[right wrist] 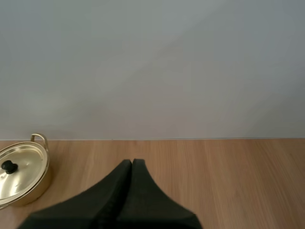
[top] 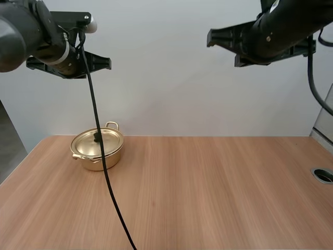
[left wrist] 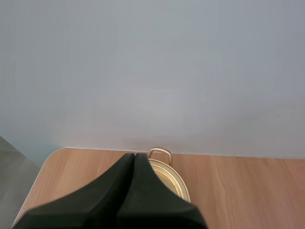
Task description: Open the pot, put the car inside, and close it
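A gold pot [top: 98, 150] with its lid on and a black knob [top: 97, 137] stands at the far left of the wooden table [top: 208, 187]. In the left wrist view my left gripper [left wrist: 134, 156] is shut, its fingers one dark wedge high above the pot [left wrist: 169, 175], whose far handle and lid edge peek out behind it. My right gripper [right wrist: 132, 162] is likewise shut on nothing, well above the table, with the pot [right wrist: 21, 174] far off to its side. Both arms hang high over the table's back edge in the high view.
A grey wall rises behind the table. A round metal fitting [top: 323, 175] sits at the table's right edge. The table's left back corner drops off to the floor.
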{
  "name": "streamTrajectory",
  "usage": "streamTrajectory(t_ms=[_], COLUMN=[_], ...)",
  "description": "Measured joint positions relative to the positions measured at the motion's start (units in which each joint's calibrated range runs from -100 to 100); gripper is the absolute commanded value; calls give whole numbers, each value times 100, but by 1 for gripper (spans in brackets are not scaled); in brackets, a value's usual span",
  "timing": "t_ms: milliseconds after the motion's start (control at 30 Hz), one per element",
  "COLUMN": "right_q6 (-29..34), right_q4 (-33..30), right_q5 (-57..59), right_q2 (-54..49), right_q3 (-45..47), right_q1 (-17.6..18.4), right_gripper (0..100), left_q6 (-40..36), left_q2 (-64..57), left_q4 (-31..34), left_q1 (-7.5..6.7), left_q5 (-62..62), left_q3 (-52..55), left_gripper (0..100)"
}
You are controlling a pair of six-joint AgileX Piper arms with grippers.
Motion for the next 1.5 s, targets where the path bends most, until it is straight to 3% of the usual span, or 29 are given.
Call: streamTrajectory(t_ms=[133, 267, 500, 733, 967, 1100, 1233, 1333, 1500], right_q6=[38, 78, 78, 78, 78, 90, 90, 90, 90], right_q4=[-496, -514, -22, -523, -605, -605, -605, -594, -278], right_q5=[-1049, -2072, -3500, -5211, -7017, -8065, -8871, -8939, -8088], right_q2=[-26, -280, -1179, -2024, -2489, -2768, -3125, -3366, -3707], right_q3=[844, 1598, 3028, 4459, 5805, 6647, 7444, 7999, 8286], right_q1=[0, -37, -249, -470, -481, -481, -481, -481, -481], right_gripper=[0, 0, 0, 0, 0, 0, 0, 0, 0], left_q6=[-21, -394, -935, -748, -749, -749, -769, -769, -769], left_q2=[-390, -904, -2121, -3471, -4781, -5575, -6300, -6836, -7237], left_q4=[297, 714, 821, 821, 821, 821, 821, 821, 796], left_q1=[-278, -494, -514, -647, -647, -622, -622, -622, -599], left_q5=[-97, -1030, -2794, -4663, -6279, -6365, -5668, -4896, -3618], left_q3=[504, 1320, 2706, 4096, 5525, 6324, 7123, 7683, 7983], left_gripper=[0, 0, 0, 0, 0, 0, 0, 0, 0])
